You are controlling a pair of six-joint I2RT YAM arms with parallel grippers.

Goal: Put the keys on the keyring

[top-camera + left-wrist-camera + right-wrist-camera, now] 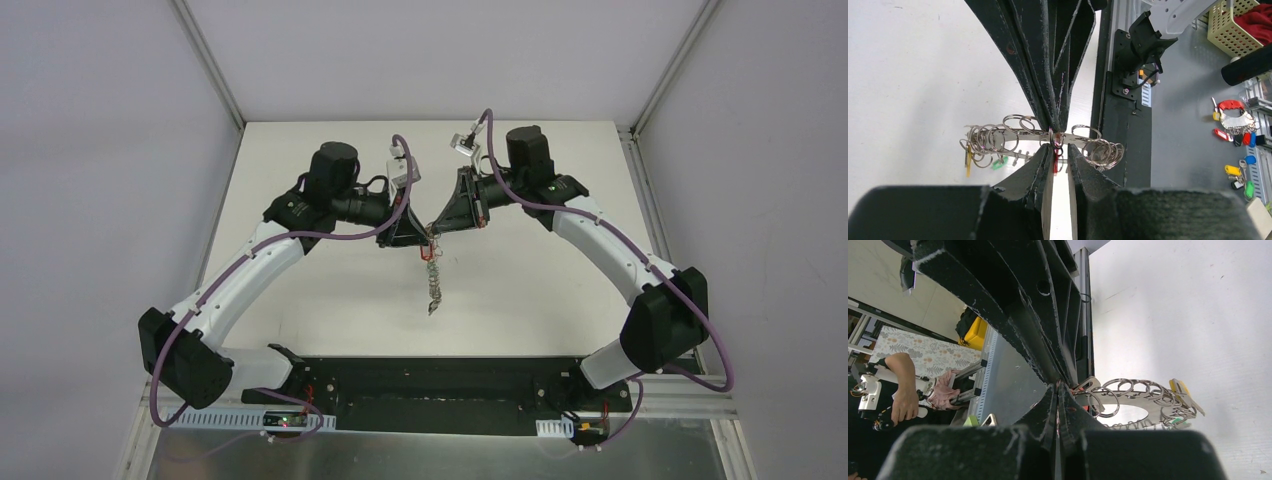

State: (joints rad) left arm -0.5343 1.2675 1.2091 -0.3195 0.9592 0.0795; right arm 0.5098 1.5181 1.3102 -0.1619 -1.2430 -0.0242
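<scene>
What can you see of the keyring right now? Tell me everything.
The keyring is a flat grey metal ring with a wide hole, its rim crowded with small wire loops. It hangs in the air above the table, held up between the two arms. The right gripper is shut on its rim. A yellow key and a green key dangle from it; a red key sits between the slightly parted fingers of the left gripper.

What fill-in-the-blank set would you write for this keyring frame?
1. The right gripper has its fingers ____ on the keyring.
2. Between the fingers of the left gripper sits a key with a ____ head.
3. Further along the keyring hang a green key and a ____ key.
Missing: shut, red, yellow.
</scene>
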